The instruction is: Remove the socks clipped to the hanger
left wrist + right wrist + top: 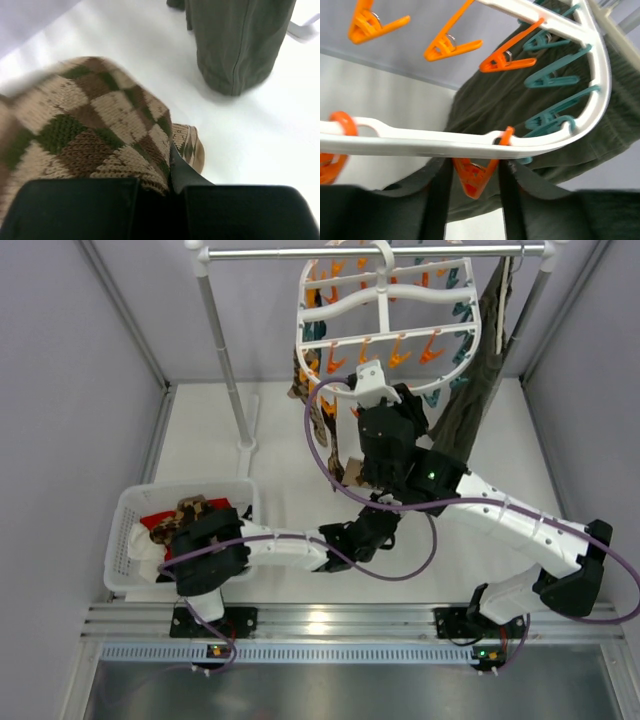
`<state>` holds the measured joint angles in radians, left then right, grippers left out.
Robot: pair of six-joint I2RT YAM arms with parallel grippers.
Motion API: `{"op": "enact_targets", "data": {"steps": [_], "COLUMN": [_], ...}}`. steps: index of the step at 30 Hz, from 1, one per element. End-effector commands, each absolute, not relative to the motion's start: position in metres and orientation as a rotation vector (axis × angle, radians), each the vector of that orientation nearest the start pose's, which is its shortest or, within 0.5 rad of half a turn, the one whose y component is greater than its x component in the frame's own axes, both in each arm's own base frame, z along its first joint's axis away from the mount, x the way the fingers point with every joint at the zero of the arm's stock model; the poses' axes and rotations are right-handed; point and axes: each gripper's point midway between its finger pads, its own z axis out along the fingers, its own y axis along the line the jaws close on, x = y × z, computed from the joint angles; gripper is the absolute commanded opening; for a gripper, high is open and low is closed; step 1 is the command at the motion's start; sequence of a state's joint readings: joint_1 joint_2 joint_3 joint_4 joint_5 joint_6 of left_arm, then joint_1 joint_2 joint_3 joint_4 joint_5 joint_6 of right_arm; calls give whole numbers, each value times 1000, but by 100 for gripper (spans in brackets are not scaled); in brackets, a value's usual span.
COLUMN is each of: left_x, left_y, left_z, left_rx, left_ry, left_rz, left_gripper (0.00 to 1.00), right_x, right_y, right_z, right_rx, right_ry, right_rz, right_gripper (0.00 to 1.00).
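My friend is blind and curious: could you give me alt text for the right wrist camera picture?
An orange clip hanging from the white hanger frame sits between the right gripper jaws, which stand open on either side of it. More orange and teal clips line the frame, with an olive-green garment behind.

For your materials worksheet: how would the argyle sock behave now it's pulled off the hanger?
Probably floppy: the argyle sock drapes in soft knit folds over the left gripper. Likely light, hanging from the gripper. Its coarse weave suggests it grips rather than slips.

pale lavender walls enclose a white tabletop with a metal rail in front
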<state>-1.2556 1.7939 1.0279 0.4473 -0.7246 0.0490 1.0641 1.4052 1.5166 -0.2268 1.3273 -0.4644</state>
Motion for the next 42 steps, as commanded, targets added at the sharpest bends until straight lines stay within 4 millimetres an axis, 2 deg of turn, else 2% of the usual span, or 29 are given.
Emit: {"op": "enact_targets", "data": {"steps": [1,4,5,6,7,10,11,12,13,14,15,16,17,18,20,21,23,25,27,28,29,31,32,35,37,38,39,40,42], "left_x": [245,240,238,236,232,224,221,218,216,213,211,210,209,206,205,202,205,203,210,212,223,230,236,242,248,252,257,261,265], "left_y": [-398,-368,-359,-351,-338,-319,-308,-301,-295,-282,-276,-270,-261,-250,-234,-222,-206,-189,-166,-154,-131,-102,-79,-38,-26,-11,-16,-4,0], "left_z": [177,166,163,168,158,166,161,168,171,166,175,177,177,183,186,189,192,195,199,199,202,214,218,235,236,237,228,226,218], "left_rx": [488,444,433,377,388,333,351,318,311,323,282,266,252,230,192,168,119,89,21,-2,-95,-183,-267,-402,-459,-524,-512,-573,-638], "left_ry": [1714,1793,1814,1828,1865,1897,1926,1932,1938,1965,1966,1974,1989,2009,2027,2038,2049,2075,2083,2098,2088,2053,2040,1989,1989,1986,2041,2043,2054], "left_rz": [-355,-293,-273,-295,-253,-276,-234,-250,-249,-206,-229,-225,-210,-220,-214,-216,-199,-185,-163,-144,-97,-66,-26,39,58,86,54,67,52], "left_gripper": [0,0,0,0,0,0,0,0,0,0,0,0,0,0,0,0,0,0,0,0,0,0,0,0,0,0,0,0,0], "right_x": [297,292,290,287,286,277,271,268,262,254,247,241,233,227,220,217,212,209,209,208,209,209,209,209,209,209,209,209,208], "right_y": [183,185,184,184,190,192,188,189,200,197,209,213,212,218,215,216,212,208,206,203,202,200,199,198,197,197,197,195,194], "right_z": [420,414,414,410,407,402,406,397,393,397,387,384,390,380,385,377,381,376,370,371,370,369,369,367,367,367,366,368,366], "right_rx": [-205,-223,-224,-241,-250,-274,-269,-298,-351,-367,-444,-451,-455,-497,-485,-503,-493,-492,-489,-481,-479,-467,-463,-463,-459,-458,-459,-453,-455], "right_ry": [1634,1658,1662,1674,1684,1700,1694,1705,1711,1698,1706,1711,1688,1694,1664,1670,1647,1640,1642,1636,1636,1631,1625,1617,1615,1614,1615,1609,1609], "right_rz": [-470,-398,-376,-360,-299,-179,-130,-103,-14,43,118,181,243,291,348,362,395,403,399,401,397,401,403,402,401,405,401,404,405], "right_gripper": [44,54,63,68,72,79,85,88,94,99,99,99,99,99,99,99,99,99,99,99,99,99,99,99,99,99,99,100,99]}}
